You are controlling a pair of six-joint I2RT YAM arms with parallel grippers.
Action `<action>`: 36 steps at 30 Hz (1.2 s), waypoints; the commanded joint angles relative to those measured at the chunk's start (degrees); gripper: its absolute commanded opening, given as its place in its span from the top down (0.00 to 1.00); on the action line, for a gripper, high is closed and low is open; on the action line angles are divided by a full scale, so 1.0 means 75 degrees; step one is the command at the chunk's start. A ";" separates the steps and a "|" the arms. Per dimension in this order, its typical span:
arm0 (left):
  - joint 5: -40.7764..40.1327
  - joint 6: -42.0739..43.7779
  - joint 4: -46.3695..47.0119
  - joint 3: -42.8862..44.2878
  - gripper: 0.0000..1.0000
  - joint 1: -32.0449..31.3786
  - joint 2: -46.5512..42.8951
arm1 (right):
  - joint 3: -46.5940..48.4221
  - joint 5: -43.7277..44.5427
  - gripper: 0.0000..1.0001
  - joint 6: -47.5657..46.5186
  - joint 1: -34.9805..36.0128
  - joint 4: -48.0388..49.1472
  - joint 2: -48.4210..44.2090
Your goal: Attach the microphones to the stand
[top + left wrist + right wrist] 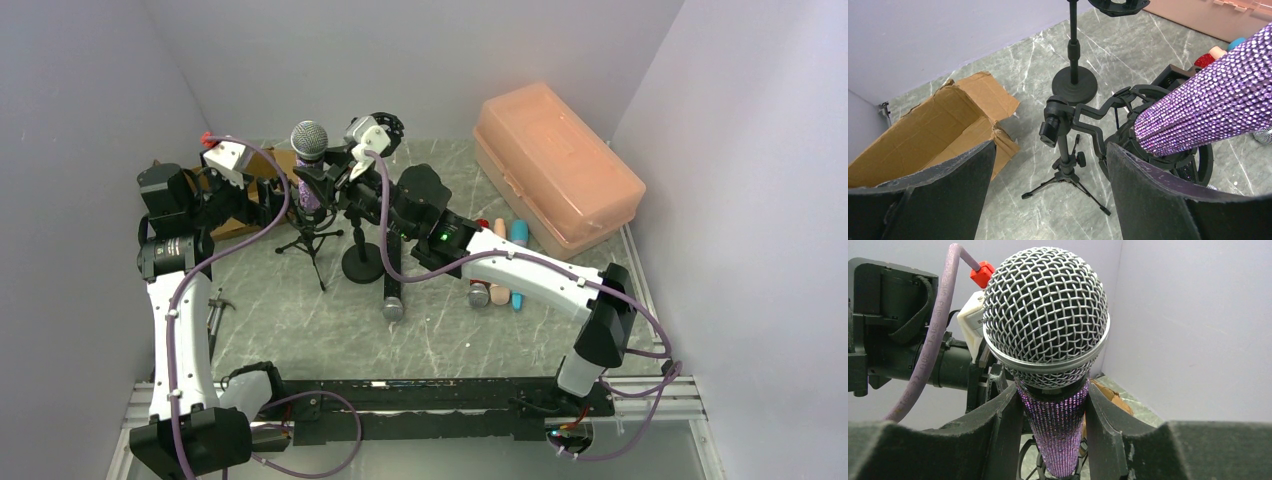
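The right tool [1053, 440] grips the purple mic [1045, 315], upright above the tripod stand [310, 238], upper middle of the top view. The left tool [1048, 160] gapes empty beside it. The other mics [519, 238] lie centre right on the tabletop [290, 320].

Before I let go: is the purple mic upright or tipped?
Upright: the mic stands head up, right end effector shut on its body, tail down at the tripod stand's ring.

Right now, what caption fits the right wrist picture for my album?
Right claw grips the glittery purple microphone upright, its silver mesh head filling the view.
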 commanded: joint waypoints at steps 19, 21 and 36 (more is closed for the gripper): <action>-0.0049 0.0016 -0.0234 0.0004 0.14 -0.0088 -0.0079 | -0.0550 0.3340 1.00 -0.0541 0.0463 -0.1787 0.0951; -0.0053 0.0027 -0.0234 -0.0002 0.14 -0.0088 -0.0086 | -0.0785 0.3367 1.00 -0.0452 0.0483 -0.1486 0.0857; -0.0326 0.0001 0.0036 0.0212 0.14 -0.0111 0.0247 | -0.0578 0.1454 0.13 0.1056 0.0438 -0.1312 0.0158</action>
